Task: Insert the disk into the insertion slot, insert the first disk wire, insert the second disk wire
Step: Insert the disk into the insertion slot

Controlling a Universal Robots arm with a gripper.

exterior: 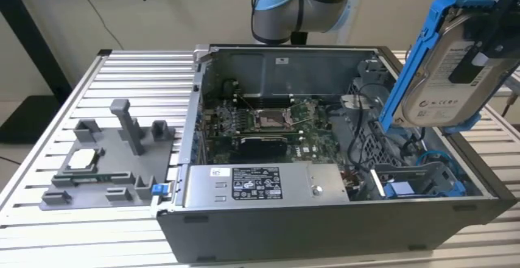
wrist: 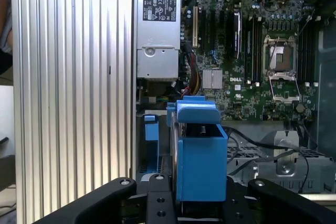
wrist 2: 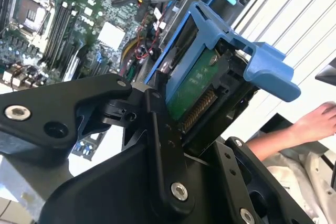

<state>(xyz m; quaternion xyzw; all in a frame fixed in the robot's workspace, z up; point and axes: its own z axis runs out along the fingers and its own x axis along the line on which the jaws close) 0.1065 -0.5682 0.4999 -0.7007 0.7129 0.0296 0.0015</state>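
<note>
The disk [exterior: 449, 76], a silver-grey drive with a white label in a blue carrier frame [exterior: 416, 55], hangs tilted above the open computer case's right end in the exterior view. My black gripper [exterior: 478, 61] is shut on it from the upper right. In the second wrist view the fingers [wrist 2: 157, 129] clamp the disk [wrist 2: 190, 92], whose green board side and connector face the camera. In the first wrist view the disk's blue carrier [wrist: 199, 156] stands end-on above the case. The drive bay with blue parts [exterior: 414, 181] lies below the disk, in the case's near right corner.
The open case [exterior: 325, 219] holds a motherboard [exterior: 264, 122], a labelled power supply [exterior: 256, 184] and loose cables [exterior: 366, 128]. A grey fixture [exterior: 114, 158] with parts sits on the slatted table at the exterior view's left. A person's hand [wrist 2: 315, 124] is past the table's edge.
</note>
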